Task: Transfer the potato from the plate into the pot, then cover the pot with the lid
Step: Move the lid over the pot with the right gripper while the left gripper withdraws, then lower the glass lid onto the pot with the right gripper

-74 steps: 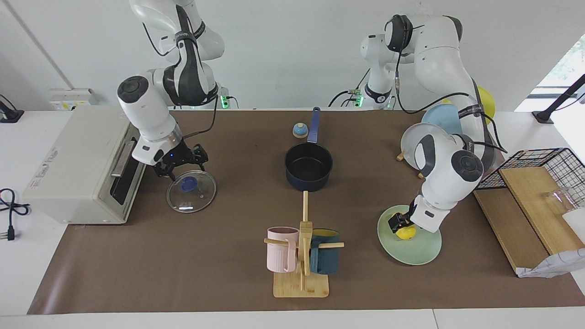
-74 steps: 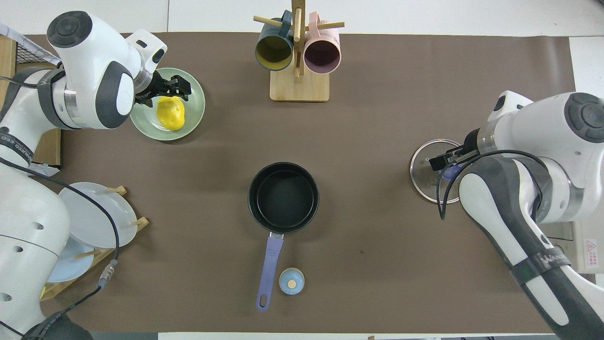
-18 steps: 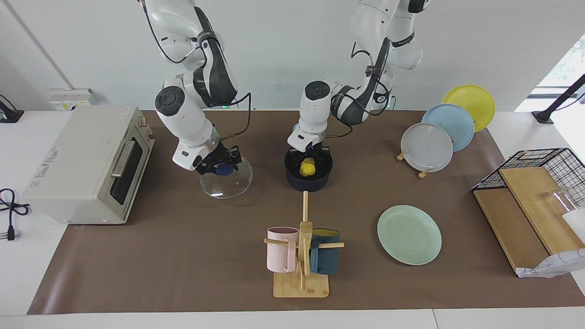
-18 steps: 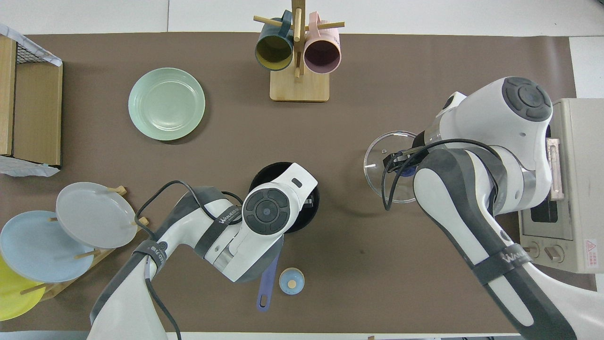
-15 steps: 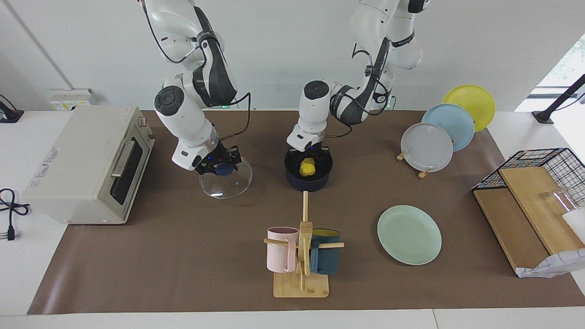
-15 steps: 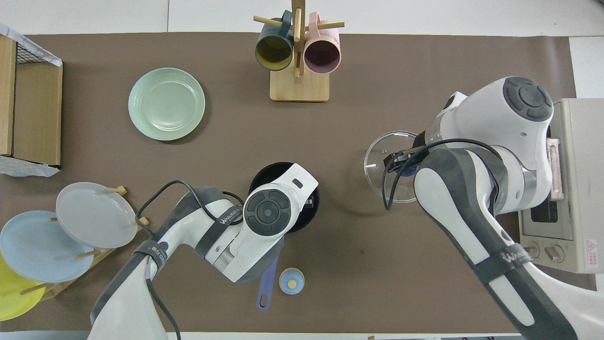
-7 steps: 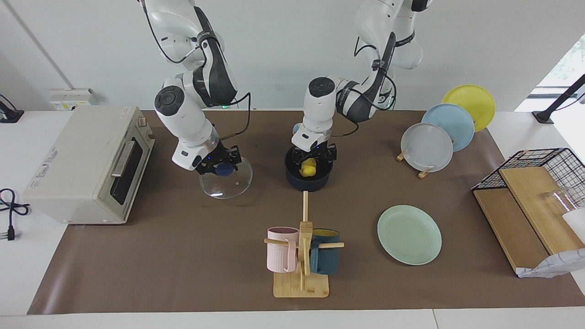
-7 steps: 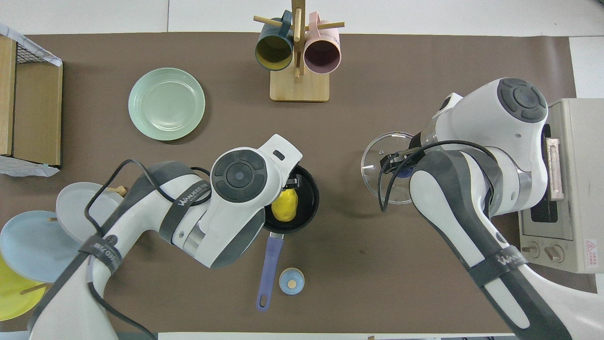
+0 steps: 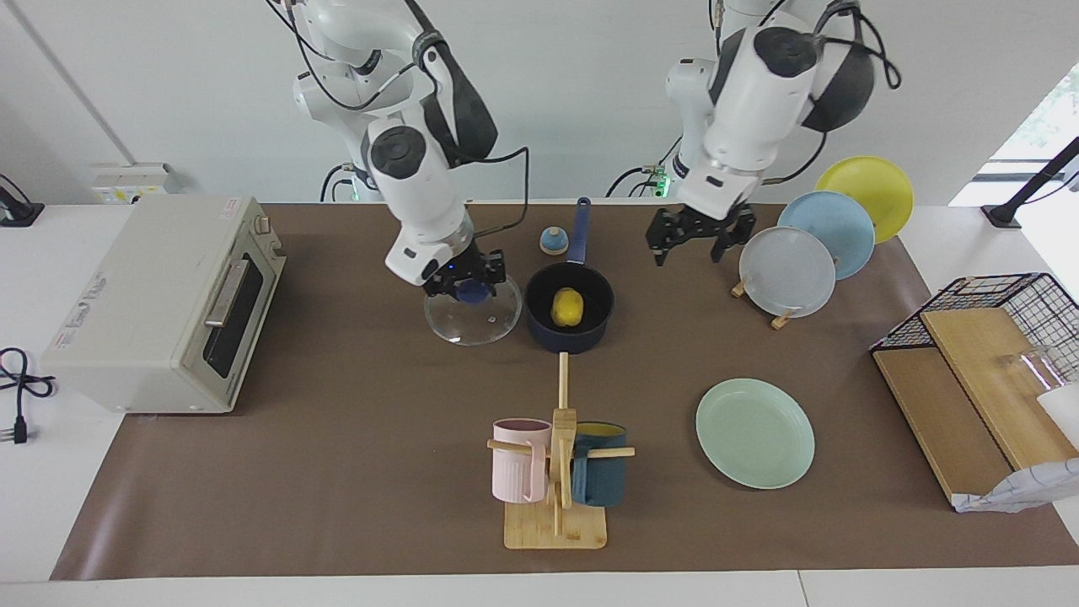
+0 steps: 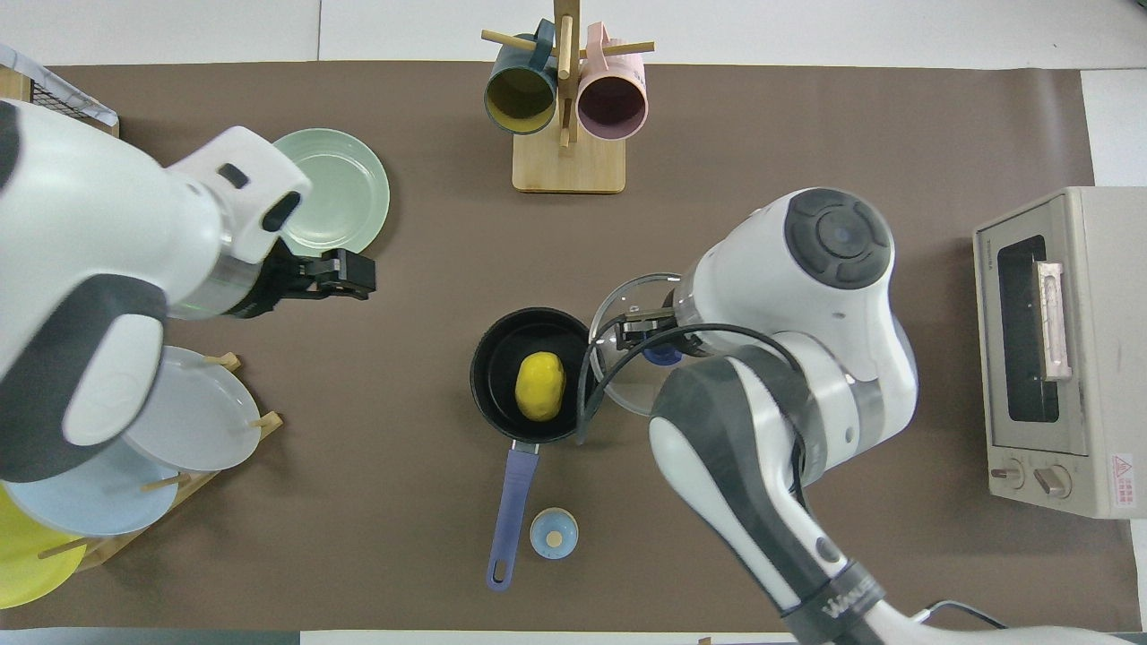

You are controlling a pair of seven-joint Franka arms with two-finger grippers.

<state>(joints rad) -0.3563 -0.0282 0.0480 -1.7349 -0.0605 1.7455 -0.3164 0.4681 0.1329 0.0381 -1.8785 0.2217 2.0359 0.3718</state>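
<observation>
The small bright yellow lumpy potato (image 9: 566,306) lies inside the dark navy round pot (image 9: 570,321) with the long blue handle, so the first job looks done. The round pale green plate (image 9: 755,432) sits bare, farther from the robots and toward the left arm's end of the table. The right gripper (image 9: 464,282) pinches the blue knob of the round clear glass lid (image 9: 472,317) and holds the lid up in the air just beside the pot, on the side toward the right arm's end. The lid's edge looks very close to the pot's rim. The left gripper (image 9: 694,235) hangs up high with its fingers spread wide and nothing in them, over the brown mat near the grey plate (image 9: 786,271) standing in its rack; that arm is moving away from the pot. What could go wrong? If the lid moves sideways too low, its metal edge may bump the pot's rim and push the pot. If the lid comes down off the middle or tilted, it may sit crooked. The knob is small and smooth, so it may slip out of the fingers.
</observation>
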